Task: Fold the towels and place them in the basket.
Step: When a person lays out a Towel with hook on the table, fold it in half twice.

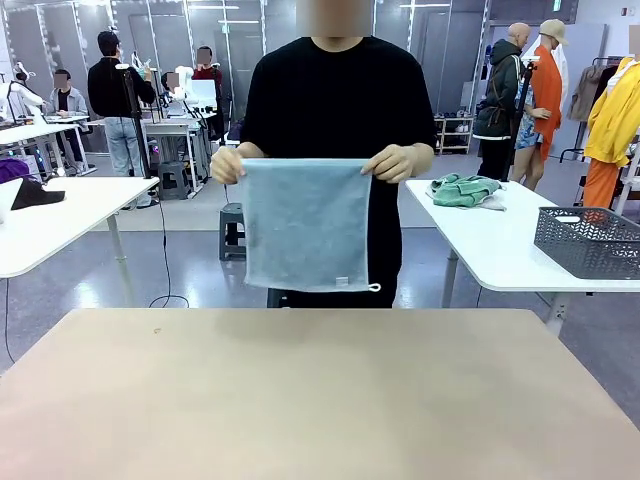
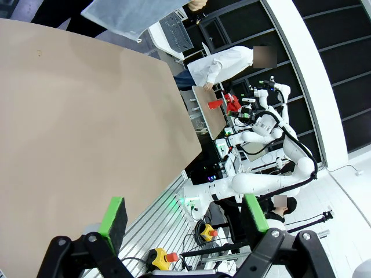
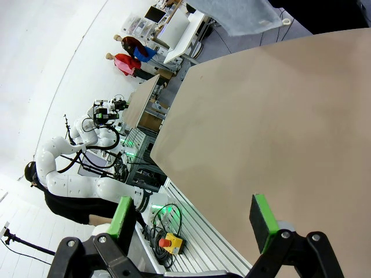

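At the far side of the wide tan tabletop (image 1: 320,400), a person holds up a pale blue-grey terry hand towel (image 1: 305,225), one hand (image 1: 228,165) pinching each upper corner so that the cloth hangs flat and fully spread. Its lower edge, with a small white label (image 1: 343,281) and a corner loop (image 1: 374,288), hangs just above the table's far edge. The towel is unfolded and touches no surface. The dark grey plastic basket with lattice sides (image 1: 585,250) sits well apart from it, on a white side table (image 1: 500,250) to the robot's right, near a crumpled green cloth (image 1: 465,190). The left gripper (image 2: 184,215) hangs over the near part of the table with its green-padded fingers spread wide and nothing between them. The right gripper (image 3: 194,219) is likewise wide open and empty. The task looks to be at its very start, with the towel being presented and no fold made. The next move probably calls for the towel to be laid flat on the tabletop within reach. Each gripper would then need to pinch a corner or edge cleanly, catching a single layer, so the fold stays square.
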Controlling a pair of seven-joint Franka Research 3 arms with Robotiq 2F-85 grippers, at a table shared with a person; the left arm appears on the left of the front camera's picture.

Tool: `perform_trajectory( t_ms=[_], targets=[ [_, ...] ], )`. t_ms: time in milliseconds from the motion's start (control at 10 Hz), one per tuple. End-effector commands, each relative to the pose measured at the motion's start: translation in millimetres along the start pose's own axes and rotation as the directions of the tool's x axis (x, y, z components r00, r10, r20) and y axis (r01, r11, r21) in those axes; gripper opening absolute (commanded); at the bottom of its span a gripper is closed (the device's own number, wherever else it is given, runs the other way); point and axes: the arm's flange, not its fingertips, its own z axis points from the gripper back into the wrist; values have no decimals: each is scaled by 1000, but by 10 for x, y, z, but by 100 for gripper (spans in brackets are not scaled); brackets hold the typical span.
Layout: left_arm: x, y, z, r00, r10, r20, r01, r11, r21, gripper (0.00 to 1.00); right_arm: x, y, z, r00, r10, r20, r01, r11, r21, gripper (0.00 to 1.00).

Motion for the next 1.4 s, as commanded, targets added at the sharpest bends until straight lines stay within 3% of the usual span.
perform_trajectory(
  t_ms=[0, 1300],
  targets=[
    [-23, -3, 19, 1000, -19, -9, 19, 1000, -12, 100, 20, -11, 5, 1000, 20, 12, -21, 1000, 12, 100],
    [-23, -3, 19, 1000, -19, -9, 19, 1000, -12, 100, 20, -11, 5, 1000, 20, 12, -21, 1000, 12, 100]
  ],
)
